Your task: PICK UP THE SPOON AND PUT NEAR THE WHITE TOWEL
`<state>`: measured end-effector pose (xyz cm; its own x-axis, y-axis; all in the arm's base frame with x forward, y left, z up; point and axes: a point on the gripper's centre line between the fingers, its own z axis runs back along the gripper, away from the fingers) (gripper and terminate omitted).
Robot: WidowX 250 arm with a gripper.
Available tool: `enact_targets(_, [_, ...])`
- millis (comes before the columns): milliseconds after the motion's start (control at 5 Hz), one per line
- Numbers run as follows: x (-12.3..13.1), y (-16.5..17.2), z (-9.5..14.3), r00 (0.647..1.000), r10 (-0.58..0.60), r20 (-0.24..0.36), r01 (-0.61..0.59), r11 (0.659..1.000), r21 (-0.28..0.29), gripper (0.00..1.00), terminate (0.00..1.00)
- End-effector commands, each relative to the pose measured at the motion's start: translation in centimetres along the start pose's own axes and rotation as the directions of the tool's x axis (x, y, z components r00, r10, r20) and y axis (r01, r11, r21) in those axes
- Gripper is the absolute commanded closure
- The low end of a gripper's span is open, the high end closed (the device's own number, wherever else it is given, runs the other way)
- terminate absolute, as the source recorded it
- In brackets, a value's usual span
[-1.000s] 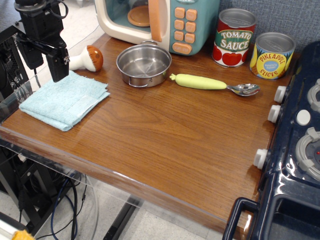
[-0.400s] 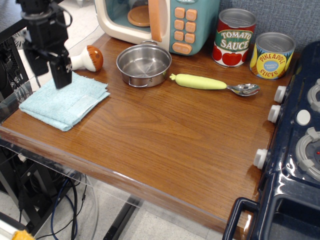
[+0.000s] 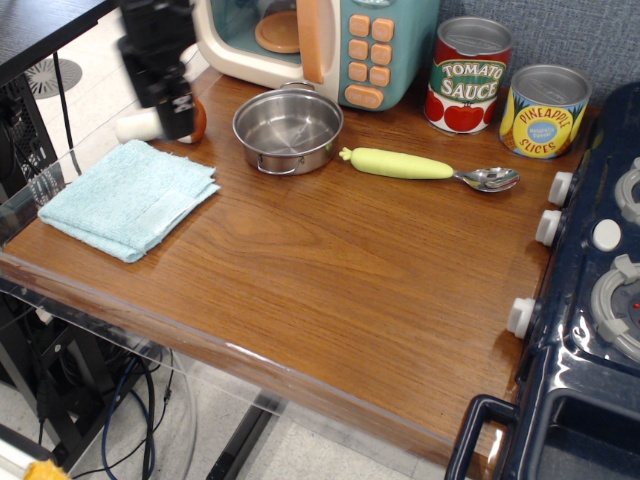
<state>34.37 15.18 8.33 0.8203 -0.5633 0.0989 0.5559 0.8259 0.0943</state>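
The spoon, with a pale yellow-green handle and a shiny metal bowl, lies flat on the wooden table right of the steel pot, bowl end pointing right. The pale blue folded towel lies at the table's left front. My gripper, black and motion-blurred, hangs above the table's back left, beyond the towel and left of the pot, far from the spoon. It holds nothing I can see, and its jaws are too blurred to read.
A brown-capped mushroom toy sits partly behind the gripper. A toy microwave stands at the back, with a tomato sauce can and a pineapple can to its right. A dark blue toy stove borders the right edge.
The gripper has moved right and toward the back, from over the towel's far corner to in front of the mushroom toy. The spoon, towel and pot have not moved.
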Motion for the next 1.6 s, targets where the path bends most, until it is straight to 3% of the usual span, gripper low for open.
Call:
enact_targets(0, [5.9, -4.7, 3.7, 0.894, -0.440, 0.086, 0.433, 0.897, 0.088, 0.00, 0.00])
enact_targets(200, [8.5, -7.1, 3.2, 0.786, -0.612, 0.091, 0.604, 0.791, 0.099, 0.00, 0.00])
enact_targets(400, [10.3, -8.2, 2.1, 0.697, -0.710, 0.097, 0.704, 0.704, 0.091, 0.00, 0.00])
enact_targets(600, [11.7, -8.7, 0.5, 0.649, -0.751, 0.120, 0.749, 0.659, 0.075, 0.00, 0.00])
enact_targets(800, [12.5, -8.7, -0.8, 0.623, -0.774, 0.108, 0.773, 0.631, 0.068, 0.00, 0.00])
enact_targets(1400, [14.3, -9.0, -4.1, 0.596, -0.792, 0.134, 0.795, 0.605, 0.044, 0.00, 0.00])
